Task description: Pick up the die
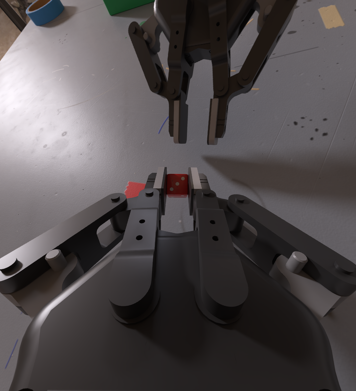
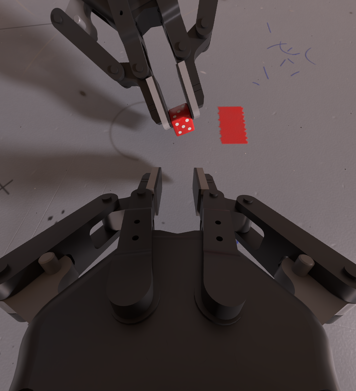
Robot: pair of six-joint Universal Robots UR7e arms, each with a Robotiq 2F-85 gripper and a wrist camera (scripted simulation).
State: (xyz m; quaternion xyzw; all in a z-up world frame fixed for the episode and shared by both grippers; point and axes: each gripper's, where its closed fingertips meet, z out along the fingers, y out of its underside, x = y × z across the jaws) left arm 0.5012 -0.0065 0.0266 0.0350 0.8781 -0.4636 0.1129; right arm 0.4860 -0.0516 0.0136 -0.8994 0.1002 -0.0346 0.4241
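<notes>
The left gripper (image 1: 177,182) clamps the red die (image 1: 177,185) between its pads, clear of the grey table (image 1: 67,127). The right gripper (image 2: 177,179), jaws apart and empty, faces it, probably waiting.

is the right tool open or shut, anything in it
Open and empty. The right tool shows bare table between its pads, which touch nothing. The red die sits clamped in the left tool opposite.

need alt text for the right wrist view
The left gripper reaches in from the top, shut on a red die with white pips. Below, the right gripper is open and empty over the grey table, with a red patch beside the die.
</notes>
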